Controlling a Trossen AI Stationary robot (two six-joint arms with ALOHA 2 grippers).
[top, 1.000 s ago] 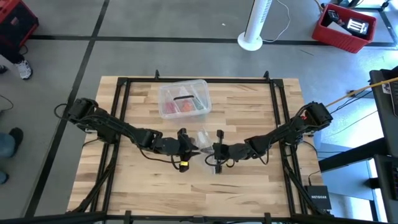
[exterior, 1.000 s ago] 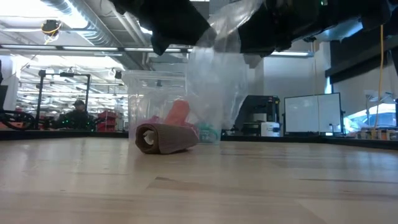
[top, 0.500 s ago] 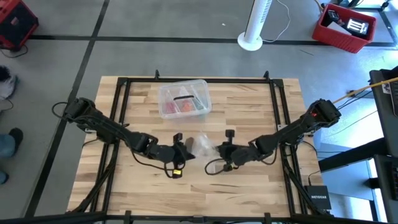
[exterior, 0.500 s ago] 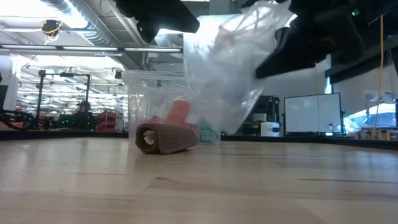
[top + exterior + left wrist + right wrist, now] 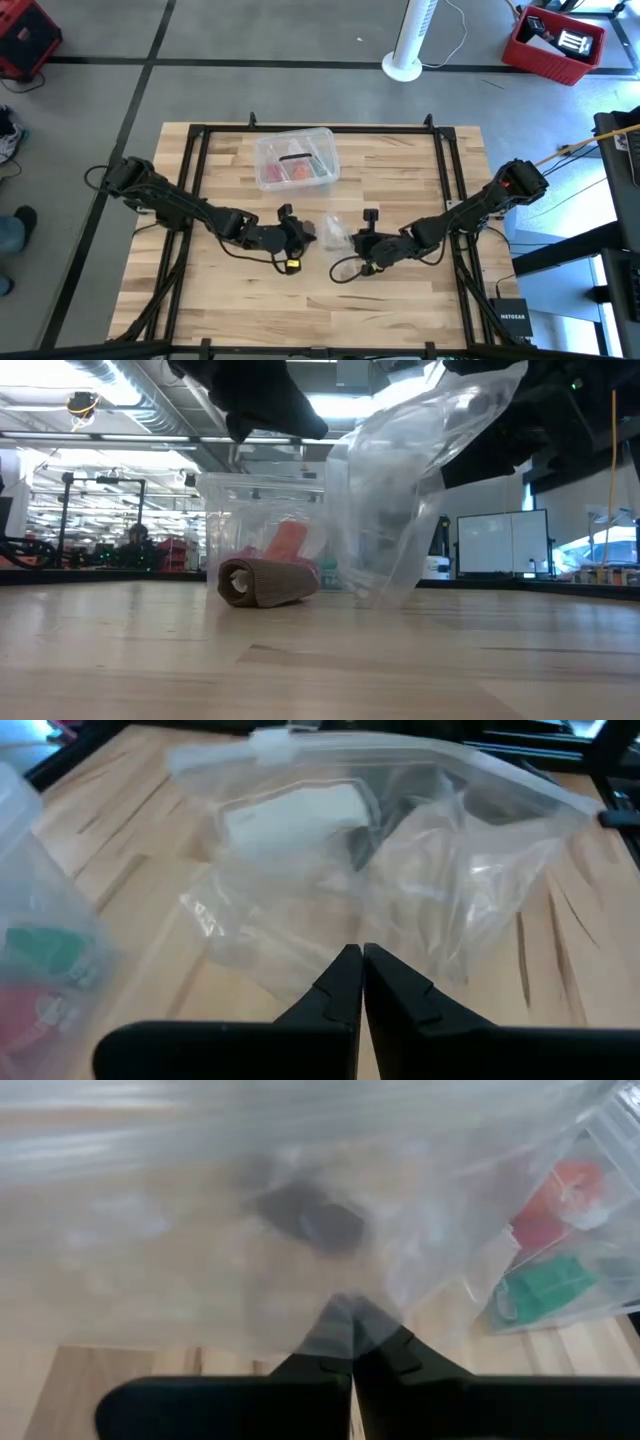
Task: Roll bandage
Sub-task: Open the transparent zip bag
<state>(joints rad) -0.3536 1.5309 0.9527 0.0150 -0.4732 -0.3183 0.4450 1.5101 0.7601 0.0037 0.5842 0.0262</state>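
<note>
The bandage [image 5: 265,582] is a brown roll lying on its side on the table, one spiral end toward the low camera; the high view does not show it. A crinkled clear plastic bag [image 5: 333,231] [image 5: 400,490] spans the gap between my two grippers at mid table. My left gripper [image 5: 310,235] [image 5: 360,958] is shut at the bag's left side. My right gripper [image 5: 350,243] [image 5: 350,1315] is shut at its right side, with plastic draped over the fingertips. My left gripper holds nothing, its fingertips just short of the bag, coming slantwise down from the table's left. My right gripper holds the bag's upper right part [image 5: 495,395] from the table's right. Plastic [image 5: 330,1270] covers the contact. The bag hangs slack, its lower end [image 5: 385,595] on the table.
A clear plastic box [image 5: 295,158] [image 5: 255,510] with red and green contents stands behind the bandage toward the far edge. A black frame [image 5: 200,135] runs round the tabletop. Bare wood lies toward the near edge.
My right gripper has drawn back toward the table's right edge and tipped, taking the bag's upper part with it. The bag, bunched and hanging narrow between the grippers before, has spread wide. The bandage has stayed put.
</note>
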